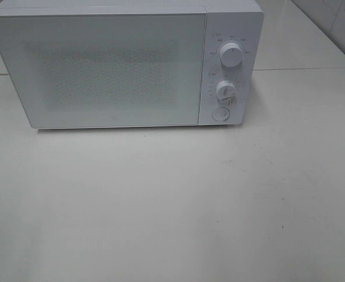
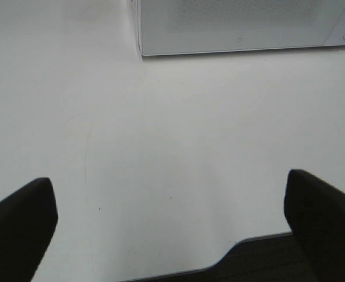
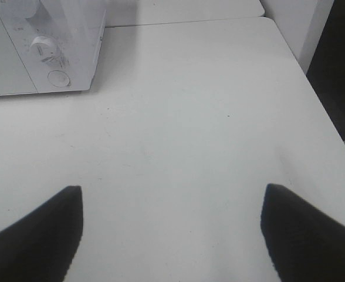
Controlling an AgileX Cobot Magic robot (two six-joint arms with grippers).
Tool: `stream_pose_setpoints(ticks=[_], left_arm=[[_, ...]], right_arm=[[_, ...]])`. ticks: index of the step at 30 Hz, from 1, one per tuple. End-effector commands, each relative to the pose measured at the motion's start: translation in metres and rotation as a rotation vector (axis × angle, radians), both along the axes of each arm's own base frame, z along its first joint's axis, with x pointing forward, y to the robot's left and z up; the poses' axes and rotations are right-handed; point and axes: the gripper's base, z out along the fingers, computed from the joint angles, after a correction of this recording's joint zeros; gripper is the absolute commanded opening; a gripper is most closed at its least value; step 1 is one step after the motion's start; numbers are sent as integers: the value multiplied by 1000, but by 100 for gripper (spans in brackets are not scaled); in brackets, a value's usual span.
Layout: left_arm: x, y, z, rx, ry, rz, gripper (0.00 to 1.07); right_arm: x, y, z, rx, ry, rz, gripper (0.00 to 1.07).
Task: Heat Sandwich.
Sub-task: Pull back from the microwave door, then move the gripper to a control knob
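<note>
The sandwich is out of view in all three views. A white microwave (image 1: 125,61) stands at the back of the white table (image 1: 172,211) with its door shut. It also shows as a lower corner (image 2: 237,26) in the left wrist view and as its control panel (image 3: 43,53) in the right wrist view. My left gripper (image 2: 171,229) is open over bare table near the front edge, with nothing between its black fingers (image 2: 20,226). Over bare table well short of the microwave, my right gripper (image 3: 171,235) is open too, its dark fingers (image 3: 40,235) far apart. Neither arm shows in the exterior high view.
The microwave's panel carries two round knobs (image 1: 232,54) (image 1: 226,90) and a round button (image 1: 220,114). A second table (image 1: 301,41) adjoins behind on the right. The table's right edge (image 3: 313,88) drops to a dark floor.
</note>
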Motion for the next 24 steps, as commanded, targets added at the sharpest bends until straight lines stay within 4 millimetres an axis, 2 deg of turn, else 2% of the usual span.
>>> stream_pose_setpoints(ticks=[1, 5, 11, 24], left_arm=[[-5, 0, 0, -16, -39, -2, 98], [-8, 0, 0, -19, -64, 13, 98], [-10, -1, 0, -15, -78, 129, 98], [-10, -1, 0, -15, -77, 134, 98]], right_arm=[[-4, 0, -1, 6, -30, -6, 76], [-4, 0, -1, 6, -30, -6, 76], [-4, 0, -1, 6, -30, -6, 76], [-4, 0, -1, 6, -30, -6, 76]])
